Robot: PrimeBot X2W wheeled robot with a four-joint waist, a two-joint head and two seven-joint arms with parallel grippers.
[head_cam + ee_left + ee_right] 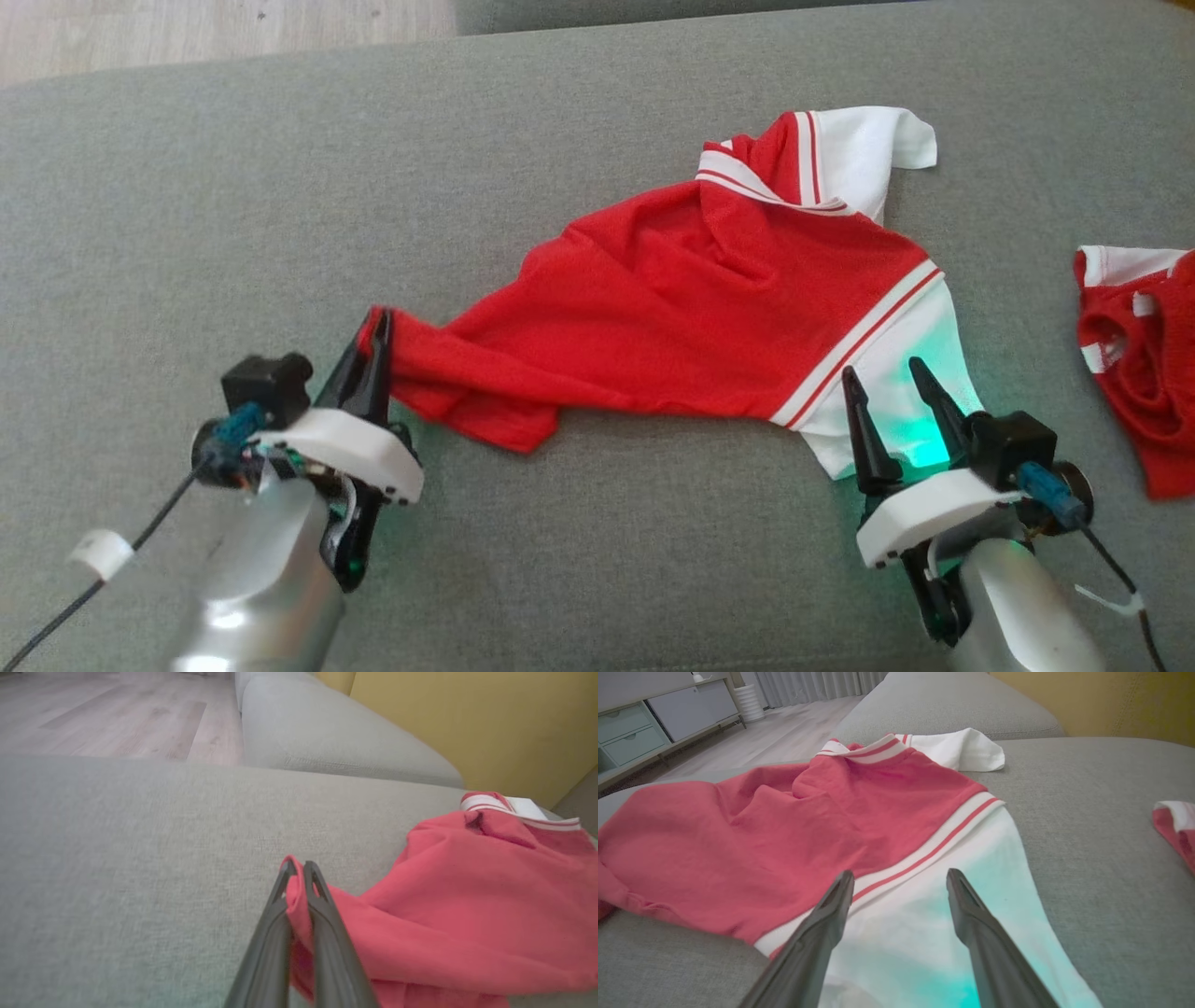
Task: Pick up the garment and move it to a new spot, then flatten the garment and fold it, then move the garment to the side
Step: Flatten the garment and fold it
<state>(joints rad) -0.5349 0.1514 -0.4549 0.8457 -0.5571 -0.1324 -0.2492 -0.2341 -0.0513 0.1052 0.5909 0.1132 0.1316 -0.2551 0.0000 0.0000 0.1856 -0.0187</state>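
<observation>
Grey woven sofa cushion (597, 541), with pale wood floor (187, 33) beyond its far edge. A red knit garment (672, 308) with white sleeves and striped trim lies wrinkled across the cushion's middle, its body drawn into a narrow creased tail toward the left gripper (376, 322), whose fingers are clamped on the red hem. The right gripper (882, 369), fingers spread and grasping nothing, sits over the near sleeve (934, 336), green-lit; a second red-and-white piece (1139, 364) lies crumpled well apart at right.
</observation>
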